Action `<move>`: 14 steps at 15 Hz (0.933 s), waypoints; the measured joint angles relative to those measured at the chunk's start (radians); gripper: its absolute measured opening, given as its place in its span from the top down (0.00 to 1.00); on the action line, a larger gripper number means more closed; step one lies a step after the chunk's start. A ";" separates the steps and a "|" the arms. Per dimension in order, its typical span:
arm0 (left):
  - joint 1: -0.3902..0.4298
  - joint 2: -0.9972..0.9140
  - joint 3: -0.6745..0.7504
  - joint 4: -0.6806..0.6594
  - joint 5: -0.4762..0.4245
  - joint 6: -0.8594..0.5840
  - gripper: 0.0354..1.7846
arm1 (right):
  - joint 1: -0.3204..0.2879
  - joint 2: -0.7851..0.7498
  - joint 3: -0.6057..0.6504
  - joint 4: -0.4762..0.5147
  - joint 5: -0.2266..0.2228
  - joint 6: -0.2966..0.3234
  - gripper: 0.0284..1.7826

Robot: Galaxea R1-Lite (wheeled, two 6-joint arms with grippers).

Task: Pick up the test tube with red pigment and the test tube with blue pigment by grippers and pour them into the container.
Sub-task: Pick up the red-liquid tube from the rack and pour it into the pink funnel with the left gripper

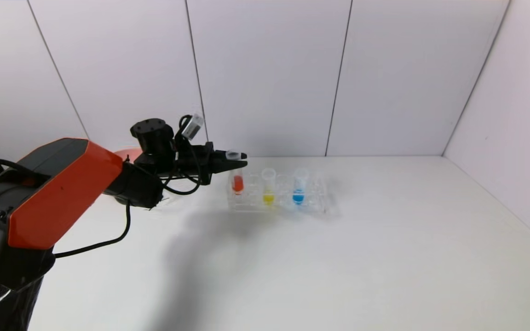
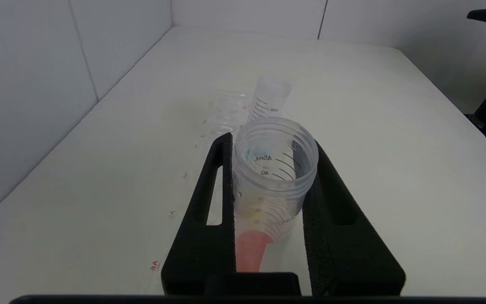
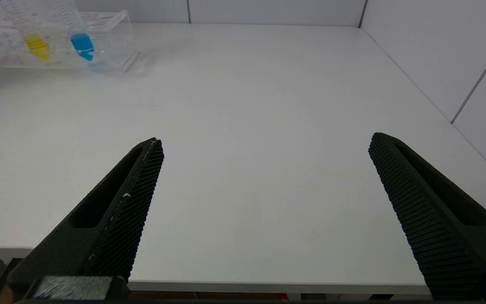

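The test tube with red pigment (image 1: 237,183) is held near its open top by my left gripper (image 1: 236,160), which is shut on it. It sits higher than the other tubes, at the left end of the clear rack (image 1: 321,202). In the left wrist view the tube (image 2: 268,177) stands between both fingers of the gripper (image 2: 271,141). The test tube with blue pigment (image 1: 298,195) stands in the rack and also shows in the right wrist view (image 3: 82,44). My right gripper (image 3: 265,139) is open and empty over the table's front edge. The container is partly hidden behind my left arm.
A tube with yellow liquid (image 1: 268,196) stands in the rack between the red and blue ones. A pink bowl (image 1: 127,151) shows partly behind my left arm. The white table (image 1: 384,257) is walled at the back and right.
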 joint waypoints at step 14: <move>0.024 -0.159 -0.063 0.313 0.109 0.005 0.75 | 0.000 0.000 0.000 0.000 0.000 0.000 0.00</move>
